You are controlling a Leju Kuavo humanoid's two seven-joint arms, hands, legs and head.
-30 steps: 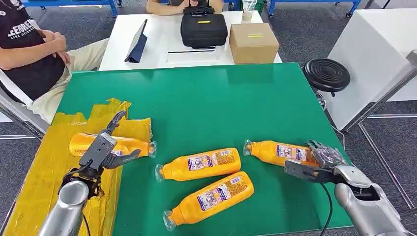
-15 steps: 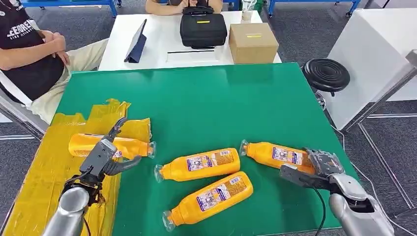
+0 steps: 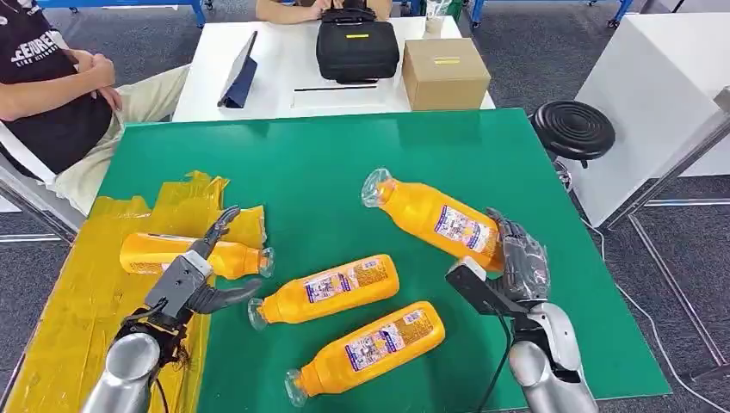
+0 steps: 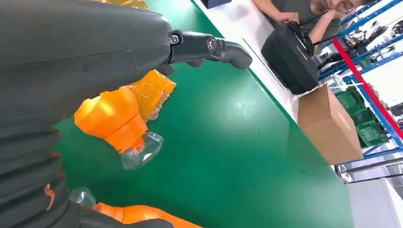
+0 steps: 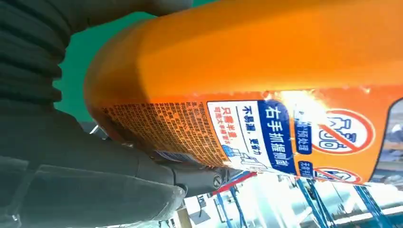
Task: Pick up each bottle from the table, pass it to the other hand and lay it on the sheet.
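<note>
My right robot hand (image 3: 515, 262) has lifted one bottle (image 3: 435, 217) off the green worktop (image 3: 344, 155); it lay flat a moment ago. My fingers wrap its fat end. It tilts, so it could slip. My left robot hand (image 3: 196, 280) waits, fingers spread, by the yellow sheet (image 3: 77, 292), where one bottle already lies. Two people sit nearby.

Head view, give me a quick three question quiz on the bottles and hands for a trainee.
1. True or false: the right hand holds a bottle.
2. How many bottles lie on the yellow sheet? A one, B two, C three.
3. Fill in: the left hand holds ____.

Key: 1 true. 2 A; the sheet bottle lies there, while the middle bottle and near bottle lie on the green table. 3 nothing.
</note>
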